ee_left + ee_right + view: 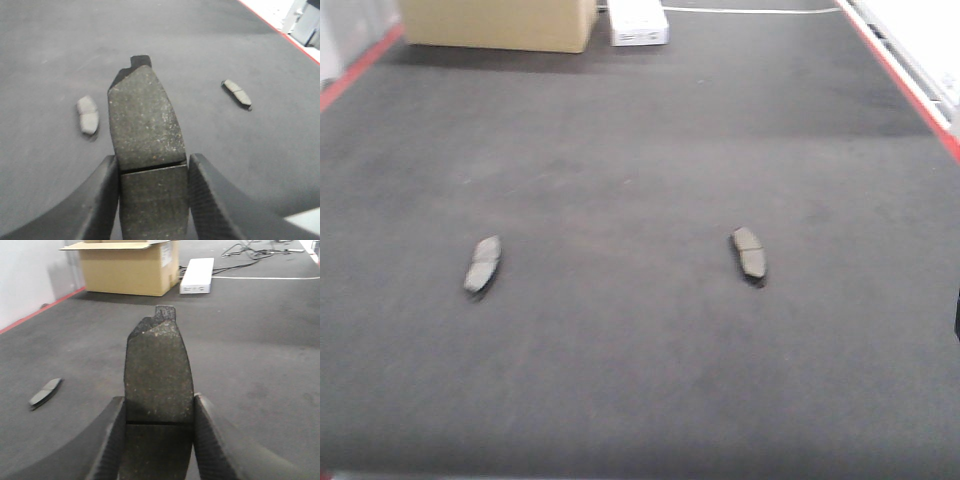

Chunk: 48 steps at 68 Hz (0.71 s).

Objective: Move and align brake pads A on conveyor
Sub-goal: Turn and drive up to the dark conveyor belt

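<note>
Two brake pads lie flat on the dark conveyor belt [640,130] in the front view, one at the left [481,265] and one at the right [750,253], both roughly lengthwise and well apart. Neither gripper shows in that view. My left gripper [153,172] is shut on a third brake pad [145,125], gripped at its groove and held above the belt; the two lying pads show beyond it, left [88,114] and right [237,92]. My right gripper [160,415] is shut on a fourth brake pad [159,370], also at its groove; one lying pad [45,392] shows at its left.
A cardboard box [500,25] and a white flat box [640,25] stand at the far end of the belt; both also show in the right wrist view, box [125,267] and white box [197,275]. Red edge strips run along the left [355,70] and right [905,85] sides.
</note>
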Tool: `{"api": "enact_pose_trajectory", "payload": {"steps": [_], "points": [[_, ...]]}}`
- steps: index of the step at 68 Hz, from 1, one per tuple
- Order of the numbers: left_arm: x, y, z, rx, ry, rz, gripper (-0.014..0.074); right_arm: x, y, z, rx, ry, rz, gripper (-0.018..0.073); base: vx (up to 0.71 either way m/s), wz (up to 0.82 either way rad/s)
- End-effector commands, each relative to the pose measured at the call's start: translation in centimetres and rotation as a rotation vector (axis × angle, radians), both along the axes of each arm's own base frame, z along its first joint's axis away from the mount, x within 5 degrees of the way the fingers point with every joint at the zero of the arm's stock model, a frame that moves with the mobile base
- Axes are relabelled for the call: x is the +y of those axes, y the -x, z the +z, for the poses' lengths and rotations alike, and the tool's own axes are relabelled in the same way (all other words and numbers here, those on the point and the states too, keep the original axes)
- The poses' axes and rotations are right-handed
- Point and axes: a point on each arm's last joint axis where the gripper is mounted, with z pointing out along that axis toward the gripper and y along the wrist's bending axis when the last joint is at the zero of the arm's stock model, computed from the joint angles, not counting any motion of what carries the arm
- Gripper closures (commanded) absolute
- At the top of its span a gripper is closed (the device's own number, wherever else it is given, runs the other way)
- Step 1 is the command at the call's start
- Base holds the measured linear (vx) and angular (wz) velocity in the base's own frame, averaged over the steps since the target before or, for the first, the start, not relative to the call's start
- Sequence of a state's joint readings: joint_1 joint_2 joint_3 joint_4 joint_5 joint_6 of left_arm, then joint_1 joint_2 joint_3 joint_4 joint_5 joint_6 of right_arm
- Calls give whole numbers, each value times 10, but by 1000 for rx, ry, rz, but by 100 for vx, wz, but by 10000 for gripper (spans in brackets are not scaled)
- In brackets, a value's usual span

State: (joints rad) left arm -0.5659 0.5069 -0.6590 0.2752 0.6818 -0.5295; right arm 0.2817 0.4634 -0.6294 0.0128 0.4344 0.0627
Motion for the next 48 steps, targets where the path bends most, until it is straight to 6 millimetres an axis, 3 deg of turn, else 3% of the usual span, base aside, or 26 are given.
{"api": "enact_pose_trajectory", "payload": {"steps": [1,19,48], "points": [[-2,-1,16,-102,48,-21,472,0,0,18,-122,-28,-4,499,20,-29],[-2,-1,16,-102,48,-21,472,0,0,18,-122,-28,-4,499,17,-17],[-2,-1,16,-102,48,-21,472,0,0,18,-122,-28,-4,499,11,6]]}}
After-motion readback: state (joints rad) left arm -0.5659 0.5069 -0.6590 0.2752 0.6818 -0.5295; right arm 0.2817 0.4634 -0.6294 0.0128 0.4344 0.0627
